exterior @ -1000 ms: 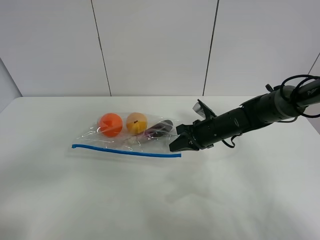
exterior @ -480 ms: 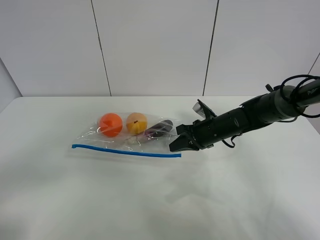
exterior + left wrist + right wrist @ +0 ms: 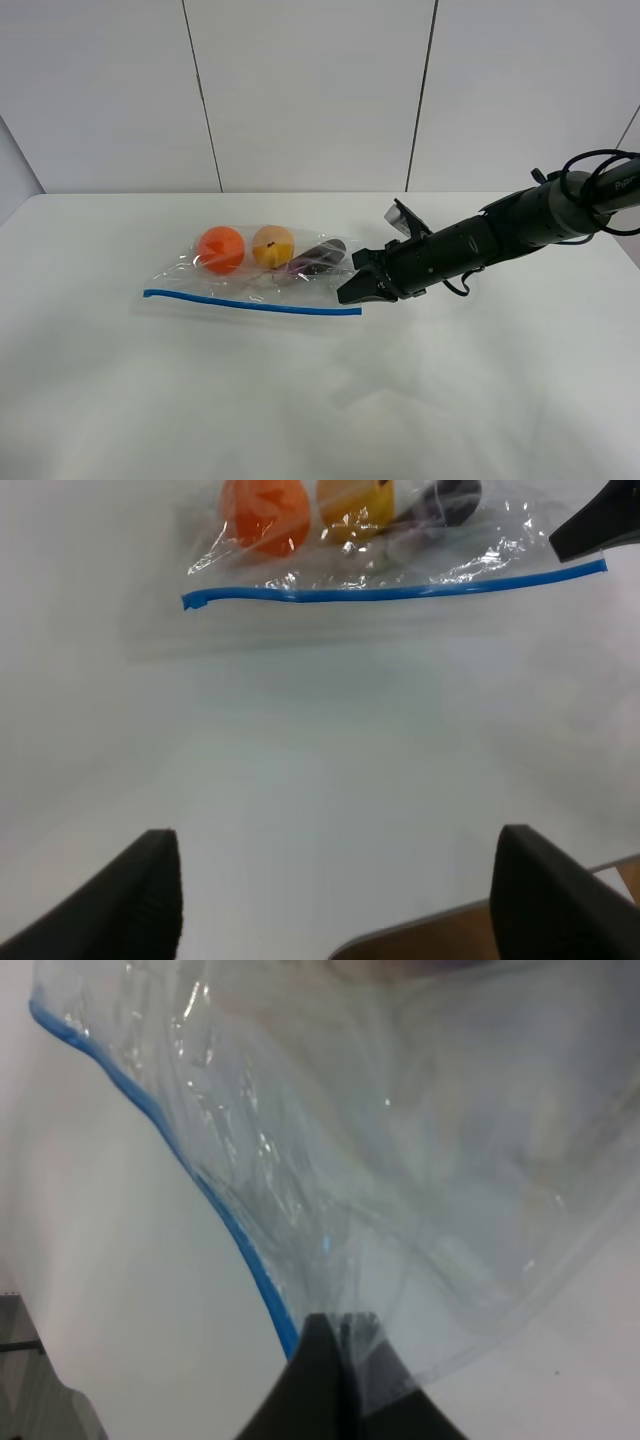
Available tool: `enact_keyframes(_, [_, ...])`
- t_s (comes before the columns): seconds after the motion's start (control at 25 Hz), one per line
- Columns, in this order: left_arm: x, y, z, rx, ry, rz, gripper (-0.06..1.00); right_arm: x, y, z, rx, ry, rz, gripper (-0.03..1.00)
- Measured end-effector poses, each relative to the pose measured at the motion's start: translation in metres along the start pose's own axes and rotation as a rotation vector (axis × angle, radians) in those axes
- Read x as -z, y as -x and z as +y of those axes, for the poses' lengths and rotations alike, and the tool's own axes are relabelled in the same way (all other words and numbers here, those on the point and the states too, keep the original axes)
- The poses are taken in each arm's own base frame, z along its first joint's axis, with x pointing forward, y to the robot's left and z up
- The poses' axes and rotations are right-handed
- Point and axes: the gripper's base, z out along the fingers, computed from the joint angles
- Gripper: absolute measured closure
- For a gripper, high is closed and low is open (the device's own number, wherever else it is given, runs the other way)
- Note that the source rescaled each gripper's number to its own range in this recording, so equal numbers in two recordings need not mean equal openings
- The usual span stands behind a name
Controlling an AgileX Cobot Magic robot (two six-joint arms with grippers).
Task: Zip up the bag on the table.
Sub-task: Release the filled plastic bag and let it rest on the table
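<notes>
Left side: the left gripper (image 3: 335, 832) shows in its own wrist view only. Its two dark fingers (image 3: 150, 880) stand wide apart over the near part of the table, well short of the bag.

Work surface: large white tabletop (image 3: 120, 400) with rounded corners, set against a wall of pale grey panels (image 3: 310, 90).

Task item: clear crinkly plastic zip bag (image 3: 235, 285), lying flat on the tabletop left of centre. The blue zip strip (image 3: 250, 303) runs along its near long edge.

Contents, seen through the plastic from left to right:
- round orange ball (image 3: 221, 249);
- round yellow-orange fruit (image 3: 273, 246), just beside the ball;
- dark purple eggplant (image 3: 320, 255), lying tilted beside the fruit.

Right side: the right gripper (image 3: 352, 292) is at the bag's right end. In the right wrist view its jaws are closed together, pinching the clear plastic at the corner where the zip strip ends. The black right arm (image 3: 500, 235) reaches in low from the right edge.

Markings: white lettering (image 3: 626, 184) on the arm at the frame edge, beginning "Pi"; the rest is cut off. The bag shows no legible print.
</notes>
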Motion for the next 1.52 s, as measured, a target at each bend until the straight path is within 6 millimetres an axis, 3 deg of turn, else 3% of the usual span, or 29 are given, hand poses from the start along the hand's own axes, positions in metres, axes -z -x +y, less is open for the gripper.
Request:
enact_keyframes(0.44, [0.001,0.0,-0.001,0.001,-0.004,-0.006,0.16,0.001,0.001,0.001,0.006,0.0,-0.003,0.97])
enact_keyframes(0.96, [0.001,0.0,-0.001,0.002,-0.006,-0.006,0.16,0.024,0.018,0.009,0.06,-0.06,-0.099,0.95])
enact_keyframes(1.08, [0.001,0.0,-0.001,0.002,-0.006,-0.006,0.16,0.032,0.025,0.012,0.077,-0.052,-0.119,0.79])
enact_keyframes(1.16, [0.001,0.0,-0.001,0.002,-0.006,-0.006,0.16,0.034,0.028,0.013,0.083,-0.049,-0.127,0.58])
enact_keyframes(1.28, [0.001,0.0,-0.001,0.002,-0.006,-0.006,0.16,0.036,0.03,0.012,0.08,-0.054,-0.13,0.15])
enact_keyframes(1.36, [0.001,0.0,-0.001,0.002,-0.006,-0.006,0.16,0.036,0.03,0.012,0.07,-0.056,-0.128,0.04])
enact_keyframes(1.52, [0.001,0.0,-0.001,0.002,-0.006,-0.006,0.16,0.037,0.03,0.011,0.066,-0.056,-0.126,-0.02])
